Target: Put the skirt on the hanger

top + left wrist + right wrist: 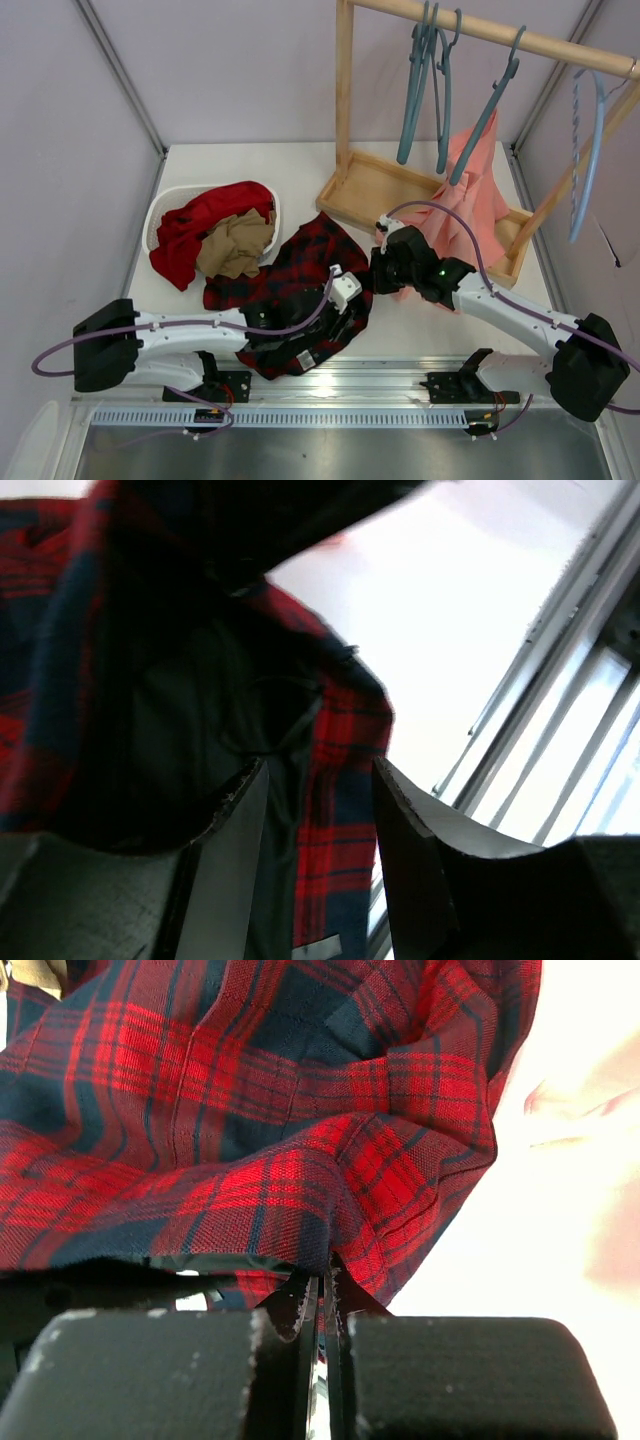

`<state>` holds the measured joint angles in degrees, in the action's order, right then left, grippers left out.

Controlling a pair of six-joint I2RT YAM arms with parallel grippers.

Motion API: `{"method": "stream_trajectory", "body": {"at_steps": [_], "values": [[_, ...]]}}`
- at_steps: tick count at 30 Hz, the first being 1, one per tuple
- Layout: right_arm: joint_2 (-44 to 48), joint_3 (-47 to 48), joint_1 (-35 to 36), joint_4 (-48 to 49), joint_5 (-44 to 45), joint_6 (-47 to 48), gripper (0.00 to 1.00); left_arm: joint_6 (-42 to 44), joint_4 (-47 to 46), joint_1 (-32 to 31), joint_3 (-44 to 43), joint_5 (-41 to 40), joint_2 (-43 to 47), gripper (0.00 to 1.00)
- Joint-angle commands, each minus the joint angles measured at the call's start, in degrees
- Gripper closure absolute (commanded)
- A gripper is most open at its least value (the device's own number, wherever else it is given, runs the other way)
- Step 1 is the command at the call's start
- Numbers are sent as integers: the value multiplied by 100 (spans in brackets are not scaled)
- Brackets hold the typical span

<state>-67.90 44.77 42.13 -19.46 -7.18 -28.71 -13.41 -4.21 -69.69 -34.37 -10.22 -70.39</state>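
Observation:
The red-and-black plaid skirt point(300, 290) lies crumpled on the table between the two arms. My right gripper point(381, 270) is at its right edge; in the right wrist view the gripper point(322, 1282) is shut on a fold of the skirt point(250, 1110). My left gripper point(347, 297) is over the skirt's near right part. In the left wrist view it point(320, 772) is open, with a strip of the skirt point(345, 820) and its white label point(320, 948) hanging between the fingers. Several slate-blue hangers point(418, 85) hang on the wooden rail.
A wooden rack point(360, 190) stands at the back right; a salmon-pink garment point(475, 195) hangs on one hanger and a paler blue hanger point(592, 150) at the rail's right end. A white basket point(160, 210) at the left holds a red garment point(200, 225) and a tan one point(238, 245).

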Motion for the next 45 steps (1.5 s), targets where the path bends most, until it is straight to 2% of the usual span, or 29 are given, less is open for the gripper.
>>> {"method": "stream_trajectory", "body": {"at_steps": [1,5,11,15,24,45], "values": [[137,-39,-73,294,-2,-117,100,269,-652,-246,9,-208,-45,49],[110,-83,-178,435,-152,-91,100,382,-757,-352,88,-209,-203,51],[128,-83,-231,320,-205,-65,100,1208,-1292,-344,579,-551,-317,52],[224,-100,-275,320,-310,-56,100,1735,-1284,-335,642,-359,-449,51],[286,-258,-398,531,-670,-188,100,2008,-1776,-335,598,-385,-801,53],[462,-426,-521,619,-811,-223,100,2519,-2127,-106,238,-226,-1407,54]]}}
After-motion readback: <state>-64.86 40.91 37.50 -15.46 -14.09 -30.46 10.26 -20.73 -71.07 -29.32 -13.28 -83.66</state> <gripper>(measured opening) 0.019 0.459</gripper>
